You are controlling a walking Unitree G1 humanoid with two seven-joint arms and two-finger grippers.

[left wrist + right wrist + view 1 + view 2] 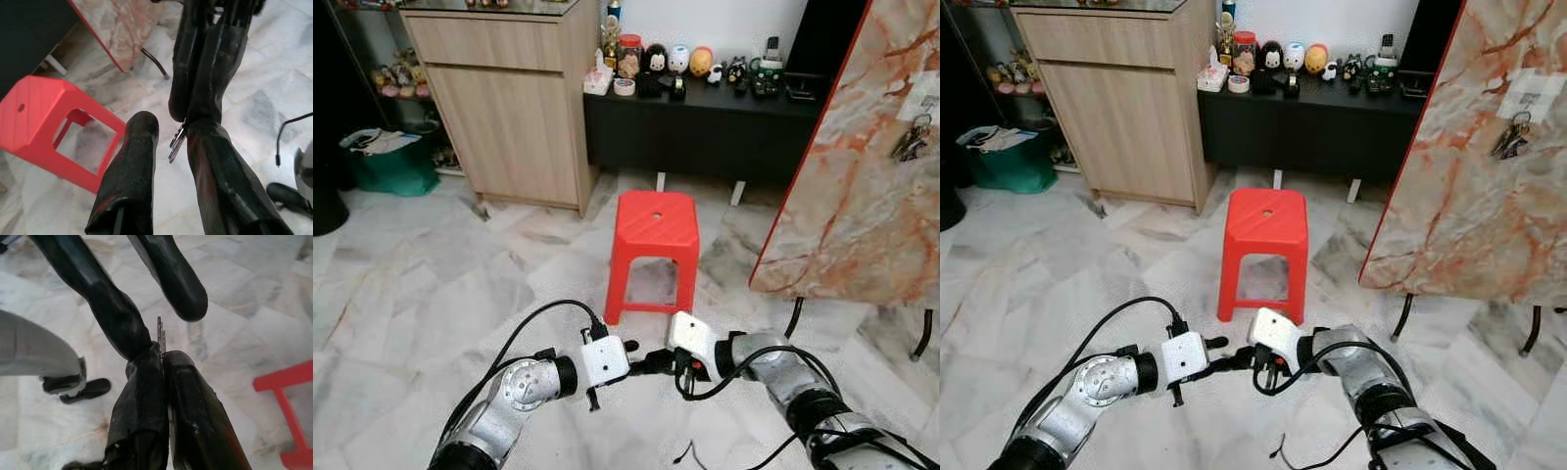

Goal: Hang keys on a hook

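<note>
Marble floor (pixel 431 284) w/ red stool (pixel 654 223) (1, upright).

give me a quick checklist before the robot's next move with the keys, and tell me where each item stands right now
1. Right gripper pinches the keys: ok, fingers shut on the metal.
2. Left gripper ready for a handover: ok, it is open with the keys between its fingers.
3. Left fingers closed on the keys: not ok, there is a gap.
4. Hook free on the marble board: cannot tell; a key bunch already hangs there.
5. Path to the board: ok, the red stool stands off to the left.
</note>
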